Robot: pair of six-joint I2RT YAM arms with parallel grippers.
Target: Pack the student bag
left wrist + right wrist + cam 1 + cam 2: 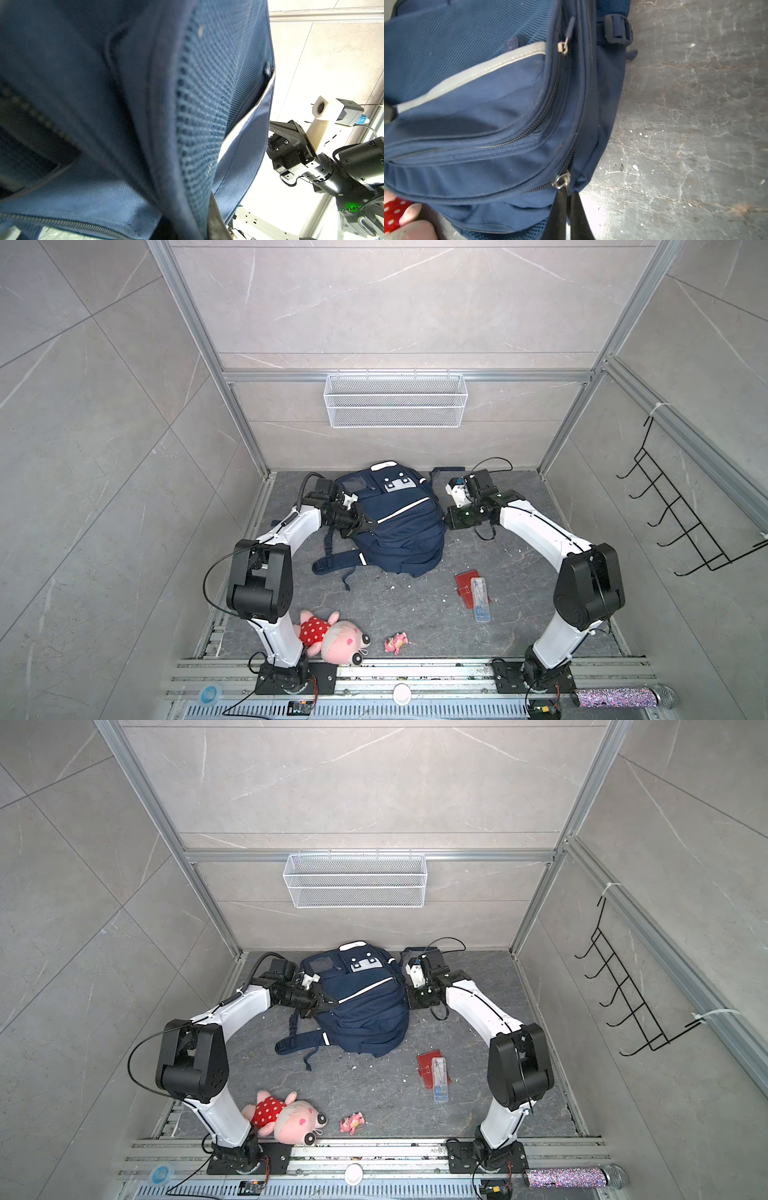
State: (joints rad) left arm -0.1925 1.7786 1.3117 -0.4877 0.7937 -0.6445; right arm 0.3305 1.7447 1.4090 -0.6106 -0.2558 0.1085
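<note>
Nearest, a plush toy (332, 637) and red wallet (464, 584) are seen unpacked on open table (415, 610). At rear centre the student bag (395, 531) is pinched by the nearly closed left gripper (369, 524), its zip pull (562, 181) clamped in the right gripper (568, 197). Unzipping is judged in hand; a pull along the track is needed, the back wall (395, 448) being close.

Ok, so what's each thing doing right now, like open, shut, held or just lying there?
student bag: lying front-up, front-pocket zip closed
left gripper: shut on the bag's side fabric
right gripper: shut on a zip pull
plush toy: lying down, not held
small pink toy: lying loose
red wallet: closed, flat
clear case: lying across the wallet
wire basket: hanging, nothing inside
</note>
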